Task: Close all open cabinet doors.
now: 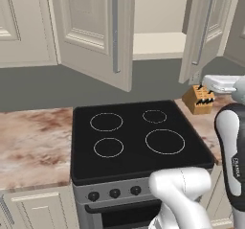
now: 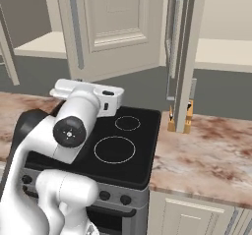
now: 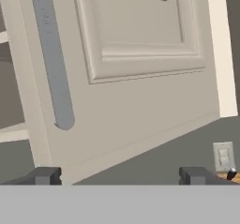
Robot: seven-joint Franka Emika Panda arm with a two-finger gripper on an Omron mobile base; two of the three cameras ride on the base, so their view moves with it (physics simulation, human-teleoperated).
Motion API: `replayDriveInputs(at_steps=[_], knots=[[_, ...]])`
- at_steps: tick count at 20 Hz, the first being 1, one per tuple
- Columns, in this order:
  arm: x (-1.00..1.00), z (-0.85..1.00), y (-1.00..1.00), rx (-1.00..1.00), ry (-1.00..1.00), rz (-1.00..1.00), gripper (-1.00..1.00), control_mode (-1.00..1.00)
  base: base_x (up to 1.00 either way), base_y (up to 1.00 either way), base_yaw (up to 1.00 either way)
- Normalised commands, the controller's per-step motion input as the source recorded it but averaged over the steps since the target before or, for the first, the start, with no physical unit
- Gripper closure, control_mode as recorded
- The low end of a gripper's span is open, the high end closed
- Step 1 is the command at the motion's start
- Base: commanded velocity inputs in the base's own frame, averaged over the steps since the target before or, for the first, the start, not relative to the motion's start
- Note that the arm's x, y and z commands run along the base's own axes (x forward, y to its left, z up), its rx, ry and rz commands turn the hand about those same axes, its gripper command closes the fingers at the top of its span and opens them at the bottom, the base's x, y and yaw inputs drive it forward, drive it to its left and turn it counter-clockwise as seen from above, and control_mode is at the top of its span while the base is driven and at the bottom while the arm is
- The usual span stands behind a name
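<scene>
- My claw (image 3: 119, 175) is released, jaws wide apart, nothing between them; its fingertips (image 3: 44, 175) are cut off low in the hand view.
- The right cabinet door (image 3: 140, 63) stands open directly ahead of my claw, not touching; its top is cropped.
- The left cabinet door (image 1: 95, 31) is open too.
- The cabinet shelf (image 1: 158, 45) looks bare.
- The knife block (image 1: 199, 98) on the surface is partly hidden.

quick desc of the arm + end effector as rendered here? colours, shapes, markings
White, glossy, rounded link shells on the arm, with dark charcoal joint sections. One joint cap is a black disc with a small grey hub, seen in the right base view. A dark forearm band carries small pale lettering, too small to read. The end effector has two small blocky dark-grey fingertips. No cables visible.
</scene>
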Motion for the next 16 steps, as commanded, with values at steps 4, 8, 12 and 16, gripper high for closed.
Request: replayDriveInputs(at_steps=[4,8,12,16], knots=[[0.52,0.0,0.08,-0.03,0.0,0.0,-1.0,-1.0,0.0,0.0,0.0],[0.55,0.0,0.15,-0.03,0.0,0.0,-1.0,-1.0,0.0,0.0,0.0],[0.6,0.0,0.16,-0.03,0.0,0.0,-1.0,-1.0,0.0,0.0,0.0],[0.62,0.0,0.16,-0.03,0.0,0.0,-1.0,-1.0,0.0,0.0,0.0]])
